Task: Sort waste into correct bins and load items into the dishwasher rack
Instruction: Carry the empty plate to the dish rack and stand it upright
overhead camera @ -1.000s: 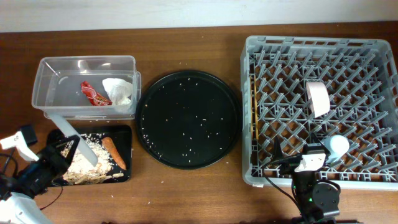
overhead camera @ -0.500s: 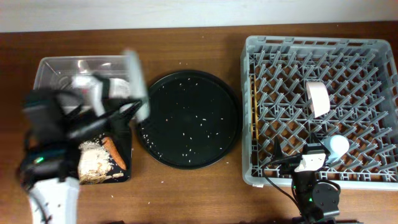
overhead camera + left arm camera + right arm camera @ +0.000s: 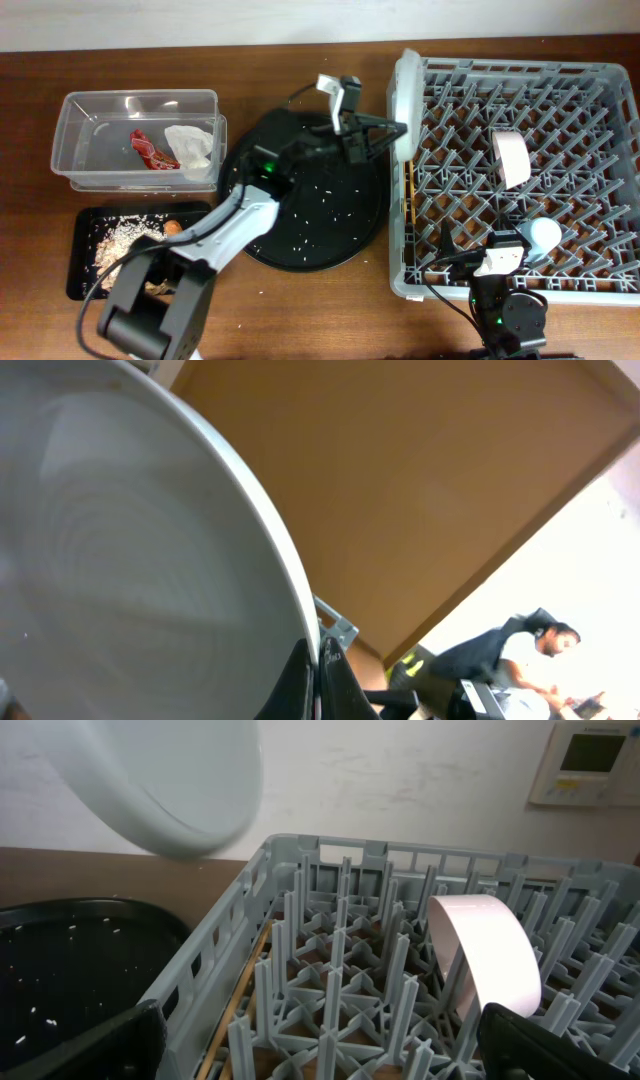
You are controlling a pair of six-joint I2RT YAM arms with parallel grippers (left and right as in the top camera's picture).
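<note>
One white bowl (image 3: 404,100) clamped in L pincer (image 3: 388,138) over rack (image 3: 520,66) edge; pale dish (image 3: 512,157) btwn pegs; R pincer (image 3: 318,1045) wide, empty.

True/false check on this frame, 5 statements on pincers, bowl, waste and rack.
1. The left pincer holds the white bowl at the dishwasher rack's left rim. True.
2. The red wrapper lies in the black rectangular tray. False: it lies in the clear tub, beside the napkin.
3. The pale dish stands on edge among the rack's pegs. True.
4. The round black tray is clean. False: rice grains are scattered over it.
5. The right pincer grips the pale dish. False: it is open and holds nothing.
</note>
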